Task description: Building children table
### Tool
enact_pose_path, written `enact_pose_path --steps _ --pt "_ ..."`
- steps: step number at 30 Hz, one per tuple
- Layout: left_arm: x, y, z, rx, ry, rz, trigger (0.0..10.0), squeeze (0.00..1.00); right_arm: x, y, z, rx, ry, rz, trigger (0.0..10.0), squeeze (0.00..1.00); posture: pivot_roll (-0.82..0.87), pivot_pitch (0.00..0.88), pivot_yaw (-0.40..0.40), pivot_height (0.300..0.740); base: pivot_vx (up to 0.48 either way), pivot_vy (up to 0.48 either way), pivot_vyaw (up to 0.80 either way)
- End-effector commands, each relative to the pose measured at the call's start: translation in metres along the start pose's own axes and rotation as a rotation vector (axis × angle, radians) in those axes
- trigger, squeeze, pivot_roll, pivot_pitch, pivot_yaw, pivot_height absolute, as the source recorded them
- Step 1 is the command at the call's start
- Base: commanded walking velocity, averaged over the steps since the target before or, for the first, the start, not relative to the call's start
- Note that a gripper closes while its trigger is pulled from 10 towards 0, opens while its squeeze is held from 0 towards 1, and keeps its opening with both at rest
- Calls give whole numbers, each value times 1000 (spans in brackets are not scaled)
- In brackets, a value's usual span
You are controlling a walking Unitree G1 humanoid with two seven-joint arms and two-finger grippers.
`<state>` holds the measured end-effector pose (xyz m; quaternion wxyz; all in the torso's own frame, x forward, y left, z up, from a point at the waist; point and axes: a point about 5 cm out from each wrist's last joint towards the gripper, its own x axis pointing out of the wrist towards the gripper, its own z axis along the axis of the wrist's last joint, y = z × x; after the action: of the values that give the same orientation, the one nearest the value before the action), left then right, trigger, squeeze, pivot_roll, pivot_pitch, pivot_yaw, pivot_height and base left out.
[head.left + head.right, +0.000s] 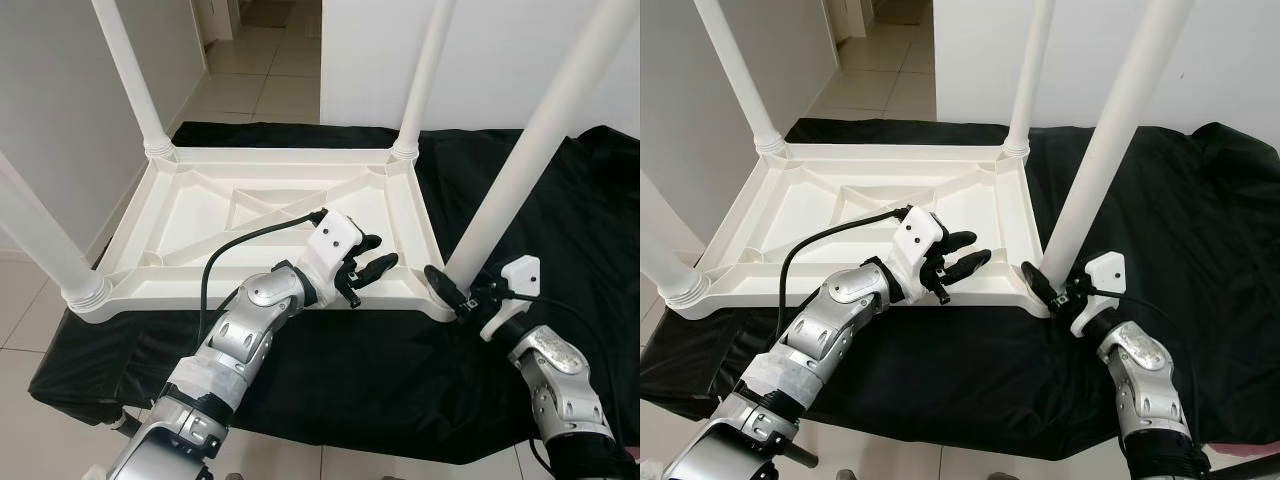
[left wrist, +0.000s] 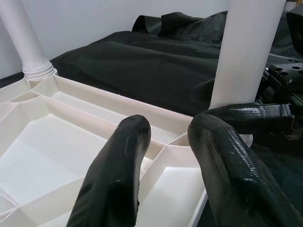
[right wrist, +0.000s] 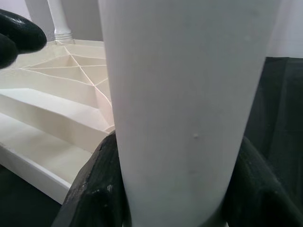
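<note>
A white plastic children's table (image 1: 180, 215) lies upside down on a black cloth, its ribbed underside facing up and its legs standing upright. My right gripper (image 1: 450, 285) is shut on the base of the near right leg (image 1: 520, 170); in the right wrist view that leg (image 3: 184, 94) sits between both black fingers (image 3: 94, 189). My left gripper (image 1: 381, 252) hovers open over the table's near rim, just left of that leg, with nothing between its fingers (image 2: 118, 175).
The black cloth (image 1: 560, 200) covers the low surface under the table and hangs over its near edge. Three more legs rise at the far left (image 1: 130, 70), far right (image 1: 425, 70) and near left (image 1: 40, 235). Tiled floor and white walls surround it.
</note>
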<state>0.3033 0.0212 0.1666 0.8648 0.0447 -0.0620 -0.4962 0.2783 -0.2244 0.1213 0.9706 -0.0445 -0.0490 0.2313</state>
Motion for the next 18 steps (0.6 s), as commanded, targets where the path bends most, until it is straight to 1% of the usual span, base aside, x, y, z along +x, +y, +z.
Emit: enact_pose_path --steps 1,2,3,4,7,8,10,11,12,13,14,15,17,18 --pt "-1 -6 2 6 -1 -108 10000 0 -2 3 -12 35 41 -26 0 0 -122 0 36 740 0 0 0" --pt "-1 -6 1 4 -1 -106 10000 0 -2 4 -13 39 44 -29 0 0 -122 0 36 740 0 0 0" --pt "-1 -7 1 1 0 -102 10000 0 -2 6 -15 49 50 -58 1843 0 -123 0 33 740 0 0 0" --pt "0 -7 0 3 2 -99 10000 0 0 9 -18 57 64 -100 10000 0 -121 0 30 740 0 0 0" --pt "0 -9 0 6 3 -96 10000 0 2 12 -23 60 87 -187 10000 0 -121 0 24 740 0 0 0" --pt "0 -9 0 6 3 -96 10000 0 2 12 -23 60 87 -187 10000 0 -121 0 24 740 0 0 0" --pt "0 -9 0 8 1 -97 10000 0 4 16 -24 61 88 -236 10000 0 -123 0 22 740 0 0 0" --pt "0 -9 0 8 1 -97 10000 0 4 16 -24 61 88 -236 10000 0 -123 0 22 740 0 0 0" --pt "-1 -8 -1 10 3 -92 10000 0 6 19 -24 59 83 -278 10000 0 -126 0 22 740 0 0 0" --pt "-1 -8 -1 10 3 -92 10000 0 6 19 -24 59 83 -278 10000 0 -126 0 22 740 0 0 0" --pt "-3 -6 -2 13 7 -82 10000 0 8 22 -22 74 75 -407 10000 0 -125 0 15 740 0 0 0" --pt "-3 -6 -2 13 7 -82 10000 0 8 22 -22 74 75 -407 10000 0 -125 0 15 740 0 0 0" --pt "-4 -3 -1 13 7 -66 10000 0 4 20 -26 95 105 -697 10000 0 -119 0 4 740 0 0 0" --pt "-4 -3 -1 13 7 -66 10000 0 4 20 -26 95 105 -697 10000 0 -119 0 4 740 0 0 0"
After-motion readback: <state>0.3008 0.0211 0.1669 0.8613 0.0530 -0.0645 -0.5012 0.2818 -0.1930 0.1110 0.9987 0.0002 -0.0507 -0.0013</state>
